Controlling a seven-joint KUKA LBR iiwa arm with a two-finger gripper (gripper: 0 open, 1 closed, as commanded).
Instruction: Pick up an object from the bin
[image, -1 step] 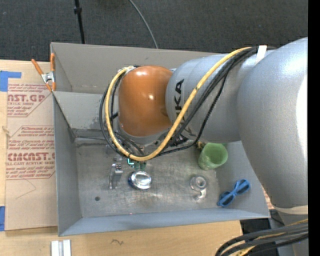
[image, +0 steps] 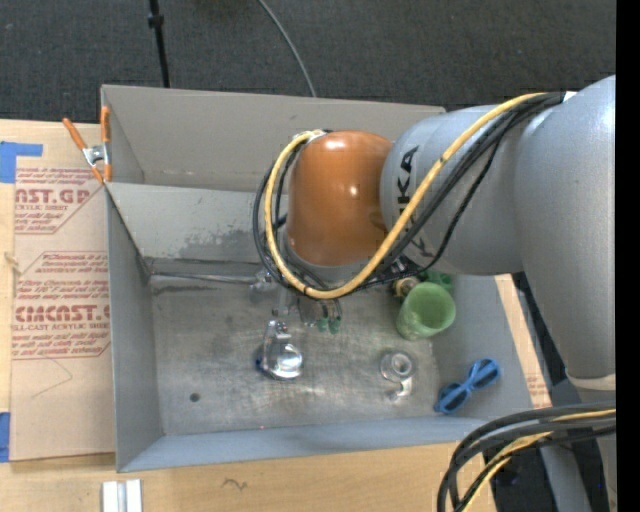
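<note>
Contents are counted: 1 shiny clear lump (image: 281, 360) under gripper (image: 280, 332), 1 glassy ring (image: 397, 367) at 3 o'clock, 1 green cup (image: 426, 308), 1 blue clip (image: 466, 386); gripper state cannot be told.

From my screen, the pincer (image: 280, 332) hangs near the middle of the grey metal bin (image: 180, 340), directly over a small shiny clear-and-blue lump (image: 281, 362) on the bin floor (whether the two touch, I cannot tell). To the right of that lump, well apart from it, lies a small silvery ring-shaped piece (image: 397, 368). Behind the ring, nearer the back wall, I see a green plastic cup (image: 426, 308), partly tucked under the arm. A blue plastic clip-like piece (image: 466, 386) lies right of the ring, toward the bin's front right corner.
</note>
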